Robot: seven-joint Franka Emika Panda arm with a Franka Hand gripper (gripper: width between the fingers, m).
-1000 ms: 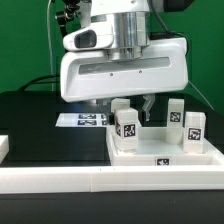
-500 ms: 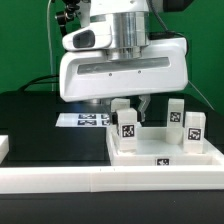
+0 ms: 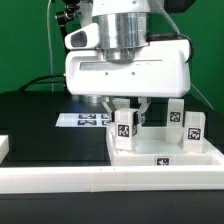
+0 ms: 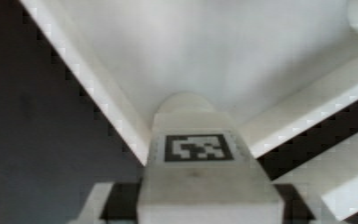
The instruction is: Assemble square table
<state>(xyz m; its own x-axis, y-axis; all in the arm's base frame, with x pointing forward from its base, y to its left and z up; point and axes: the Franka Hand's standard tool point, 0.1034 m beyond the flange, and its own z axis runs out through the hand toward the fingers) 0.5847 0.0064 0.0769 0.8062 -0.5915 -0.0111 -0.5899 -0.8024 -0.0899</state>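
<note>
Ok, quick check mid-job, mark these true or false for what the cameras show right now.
1. The gripper is closed on a leg. True.
2. All the legs lie flat. False: the three visible ones stand upright on the tabletop.
3. The tag sheet lies on the dark table, on the exterior view's left of the tabletop. True.
4. The held leg carries no tag. False: the wrist view shows one.

A flat marker board (image 3: 84, 120) lies on the black table (image 3: 45, 135), behind a long white rail (image 3: 60, 179) along the front edge.
</note>
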